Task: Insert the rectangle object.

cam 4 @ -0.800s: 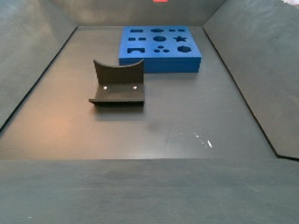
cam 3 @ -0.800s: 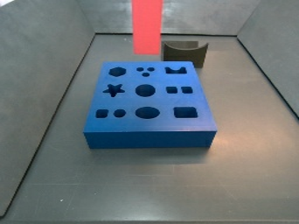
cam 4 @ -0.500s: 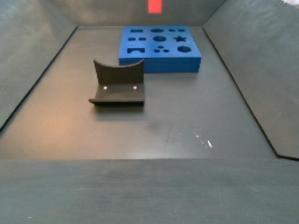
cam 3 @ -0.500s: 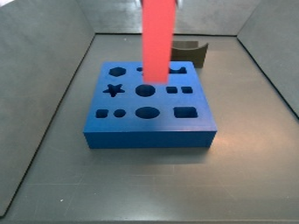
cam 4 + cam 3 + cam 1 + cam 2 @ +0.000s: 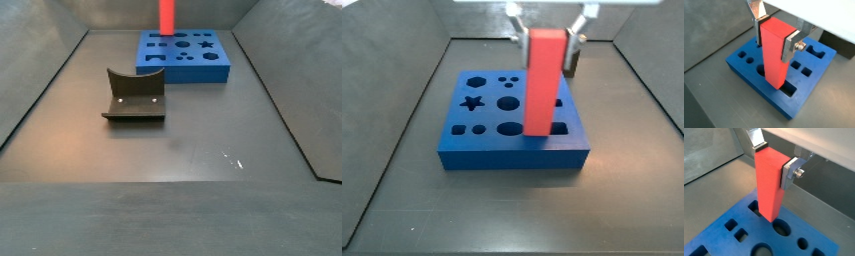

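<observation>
The rectangle object, a long plain red bar (image 5: 543,85), hangs upright in my gripper (image 5: 545,32), which is shut on its upper end. The silver fingers (image 5: 791,42) press on two opposite faces of the bar (image 5: 774,57); it also shows in a wrist view (image 5: 769,183). The bar's lower end is just over the blue block (image 5: 489,125), by the rectangular hole (image 5: 789,90) near the block's edge. I cannot tell if it touches the block. In a side view only the bar (image 5: 167,14) shows, above the block (image 5: 187,62); the gripper is out of frame there.
A dark olive piece with a curved notch (image 5: 134,95) stands on the floor beside the block, mostly hidden behind the bar in a side view (image 5: 573,62). Grey walls (image 5: 396,110) slope up around the floor. The block has several other shaped holes (image 5: 473,102).
The bar has moved from the far edge of the block across it to the near right corner and come lower. The gripper has come into a side view.
</observation>
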{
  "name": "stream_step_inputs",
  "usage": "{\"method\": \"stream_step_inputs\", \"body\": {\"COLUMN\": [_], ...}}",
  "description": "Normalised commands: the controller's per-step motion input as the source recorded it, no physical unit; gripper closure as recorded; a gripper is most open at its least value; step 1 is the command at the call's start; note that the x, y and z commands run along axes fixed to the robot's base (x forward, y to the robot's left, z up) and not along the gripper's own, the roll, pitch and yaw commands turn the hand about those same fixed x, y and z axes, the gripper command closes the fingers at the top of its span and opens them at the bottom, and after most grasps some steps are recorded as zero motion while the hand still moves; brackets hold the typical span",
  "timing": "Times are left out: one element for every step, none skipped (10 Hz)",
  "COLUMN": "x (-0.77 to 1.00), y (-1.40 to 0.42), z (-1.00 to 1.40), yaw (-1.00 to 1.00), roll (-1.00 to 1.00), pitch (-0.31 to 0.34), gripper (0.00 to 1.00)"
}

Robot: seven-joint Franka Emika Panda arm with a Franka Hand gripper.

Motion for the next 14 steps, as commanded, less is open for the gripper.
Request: {"method": "stream_step_inputs", "body": {"x": [1.00, 1.00, 0.96, 0.91, 0.90, 0.92, 0.99, 1.00, 1.00, 1.00, 0.90, 0.47, 0.00, 0.07], "y": [0.00, 0.00, -0.01, 0.00, 0.00, 0.00, -0.11, -0.17, -0.13, -0.12, -0.08, -0.02, 0.00, 0.09], "z": [-0.30, -0.31, -0.36, -0.40, -0.42, -0.47, -0.53, -0.56, -0.50, -0.46, -0.46, -0.15, 0.00, -0.18], "yaw": [0.02, 0.06, 0.16, 0.20, 0.22, 0.20, 0.10, 0.00, 0.00, 0.00, -0.15, -0.02, 0.00, 0.04], "roll": [0.23, 0.23, 0.25, 0.23, 0.22, 0.18, 0.16, 0.14, 0.13, 0.08, 0.04, 0.07, 0.01, 0.18], "pitch": [0.120, 0.149, 0.150, 0.141, 0.147, 0.131, 0.114, 0.101, 0.124, 0.099, 0.051, 0.036, 0.000, 0.000], "gripper": [1.00, 1.00, 1.00, 1.00, 1.00, 1.00, 1.00, 1.00, 1.00, 1.00, 1.00, 1.00, 1.00, 1.00]}}
